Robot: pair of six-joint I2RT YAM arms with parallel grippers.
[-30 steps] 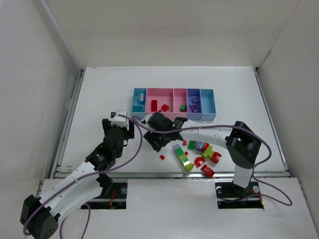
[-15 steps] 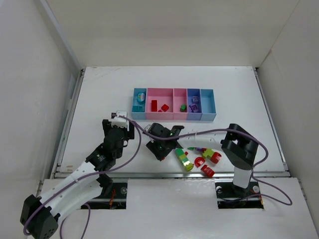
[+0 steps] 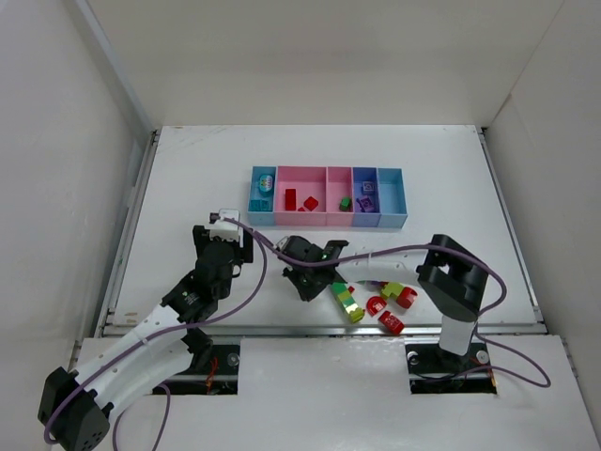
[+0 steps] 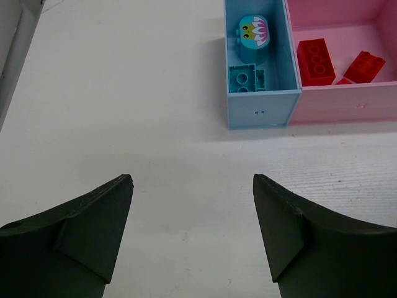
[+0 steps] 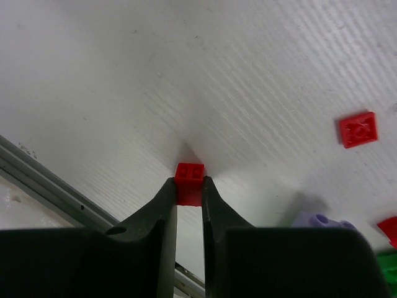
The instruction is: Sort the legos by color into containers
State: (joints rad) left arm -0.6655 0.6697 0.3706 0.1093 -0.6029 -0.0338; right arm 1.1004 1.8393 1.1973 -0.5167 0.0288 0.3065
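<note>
Gripping the small red brick, the right claw is clenched across two opposite side walls, low on the counter, just left of the loose bricks. The brick is likely light, rigid and slick, so flat opposite walls are the correct hold. It looks nearly square, with no clear long axis, and its stud direction is hard to read. The left claw hangs released and empty, near the light blue bin.
</note>
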